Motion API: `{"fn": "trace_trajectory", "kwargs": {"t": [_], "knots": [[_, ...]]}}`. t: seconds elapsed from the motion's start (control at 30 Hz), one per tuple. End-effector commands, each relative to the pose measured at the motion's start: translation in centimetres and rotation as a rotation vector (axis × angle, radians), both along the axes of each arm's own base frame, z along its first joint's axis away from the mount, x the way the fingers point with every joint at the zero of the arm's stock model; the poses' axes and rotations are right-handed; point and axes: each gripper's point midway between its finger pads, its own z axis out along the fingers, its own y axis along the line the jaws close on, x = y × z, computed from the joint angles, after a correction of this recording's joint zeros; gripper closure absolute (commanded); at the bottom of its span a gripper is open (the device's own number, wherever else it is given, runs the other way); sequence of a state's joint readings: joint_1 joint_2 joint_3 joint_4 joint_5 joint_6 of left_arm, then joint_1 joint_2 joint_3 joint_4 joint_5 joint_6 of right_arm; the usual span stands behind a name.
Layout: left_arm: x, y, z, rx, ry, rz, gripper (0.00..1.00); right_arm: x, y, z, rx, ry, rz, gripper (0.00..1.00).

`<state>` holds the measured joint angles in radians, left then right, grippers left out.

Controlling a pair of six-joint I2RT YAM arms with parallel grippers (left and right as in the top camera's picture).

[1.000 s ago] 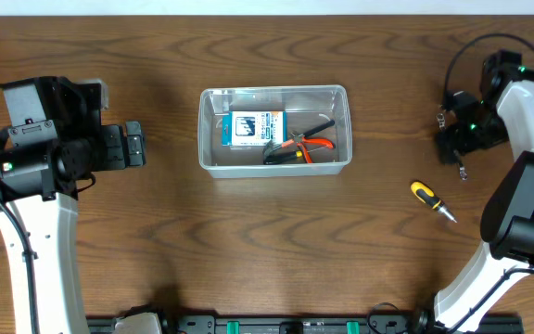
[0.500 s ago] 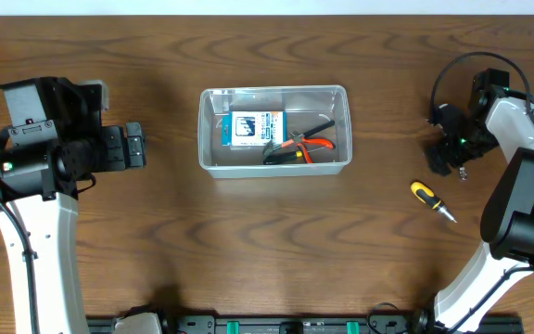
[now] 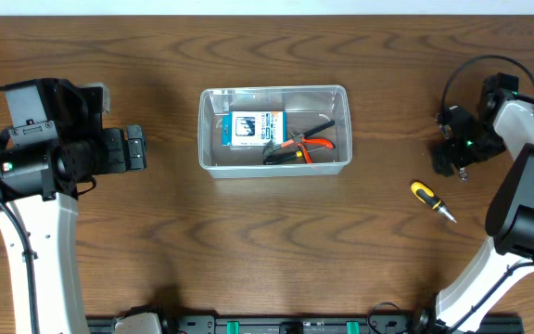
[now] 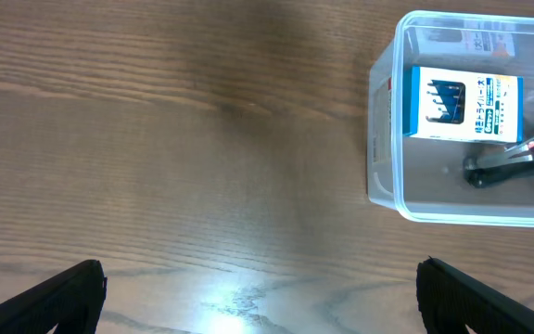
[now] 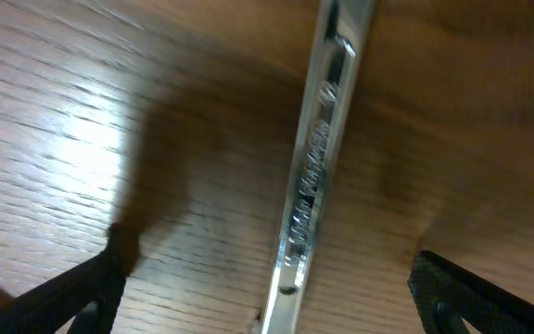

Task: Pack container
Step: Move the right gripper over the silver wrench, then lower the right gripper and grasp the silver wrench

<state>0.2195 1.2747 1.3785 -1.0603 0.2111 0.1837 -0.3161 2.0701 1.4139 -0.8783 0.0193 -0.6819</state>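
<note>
a slim silver metal bar [image 5: 315, 176] lies on the wood table [image 5: 54, 121] between the spread fingers [image 5: 72, 301].

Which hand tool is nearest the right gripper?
The silver embossed bar, between the open jaws of the right gripper; the yellow-handled screwdriver lies farther off, the orange-handled pliers inside the container.

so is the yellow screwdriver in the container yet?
No, the yellow-handled screwdriver lies on the table, well to the right of the container.
</note>
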Motion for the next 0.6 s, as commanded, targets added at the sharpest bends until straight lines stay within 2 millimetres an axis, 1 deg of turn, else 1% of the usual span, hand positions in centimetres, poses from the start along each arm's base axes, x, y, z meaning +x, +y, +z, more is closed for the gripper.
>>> {"fn": "trace_trajectory", "kwargs": {"t": [0.0,0.23,0.3,0.33,0.4,0.57], "knots": [[0.0,-0.3,-0.2,-0.015,0.01,-0.007,0.02,-0.4,-0.3,-0.5,0.016,0.01,-0.04,0.01],[0.0,-0.3,-0.3,-0.016,0.012,-0.007,0.02,-0.1,0.9,-0.5,0.091,-0.008,-0.039,0.01],[-0.1,-0.3,-0.3,-0.016,0.014,-0.007,0.02,-0.2,1.0,-0.7,0.093,-0.003,-0.038,0.03],[-0.1,-0.3,-0.3,-0.016,0.014,-0.007,0.02,-0.3,1.0,-0.8,0.095,0.003,-0.038,0.05],[-0.1,-0.3,-0.3,-0.016,0.016,-0.007,0.02,-0.6,1.1,-1.1,0.1,0.019,-0.039,0.13],[-0.1,-0.3,-0.3,-0.017,0.017,-0.007,0.02,-1.0,1.2,-1.5,0.107,0.043,-0.041,0.29]]}}
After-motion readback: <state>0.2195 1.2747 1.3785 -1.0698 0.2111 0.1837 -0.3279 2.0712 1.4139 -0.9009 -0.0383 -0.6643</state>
